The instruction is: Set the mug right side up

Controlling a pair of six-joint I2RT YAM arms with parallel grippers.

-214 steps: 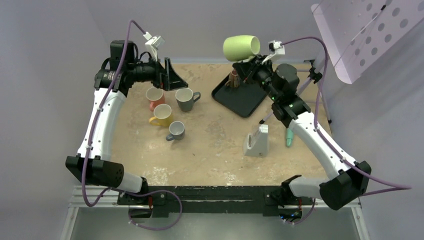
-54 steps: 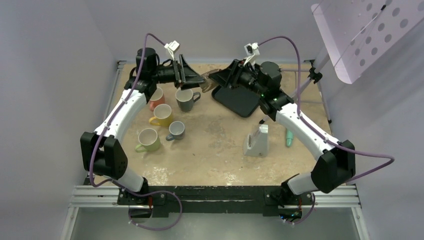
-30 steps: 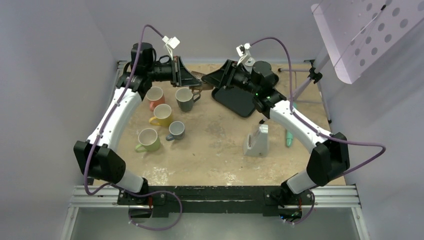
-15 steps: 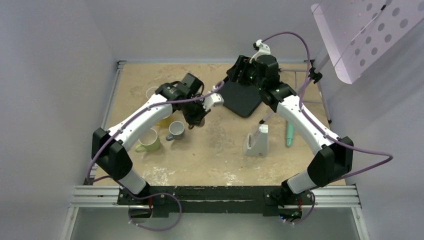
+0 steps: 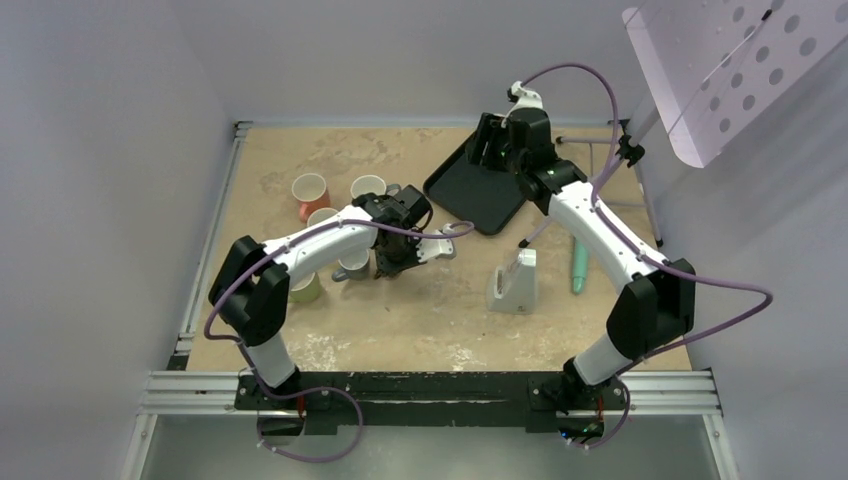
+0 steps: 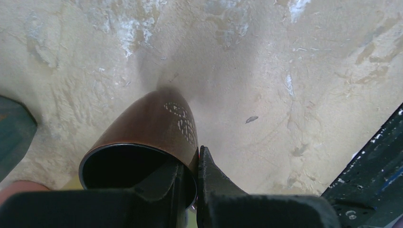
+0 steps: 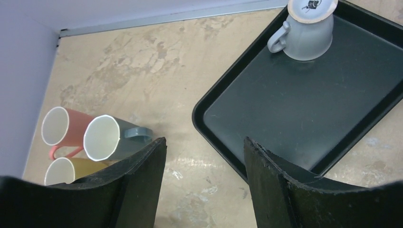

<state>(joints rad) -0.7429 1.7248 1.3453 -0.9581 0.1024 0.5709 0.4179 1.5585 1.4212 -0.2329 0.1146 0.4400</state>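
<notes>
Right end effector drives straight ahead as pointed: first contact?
Right end effector, open, most likely meets the black tray near its left corner rim. Depth is unclear, so it could instead land on the table just beside it.

Near rim of the brown mug (image 6: 152, 124) behind the left fingers (image 6: 215, 191), base of the white mug (image 7: 308, 34) off-view
</notes>
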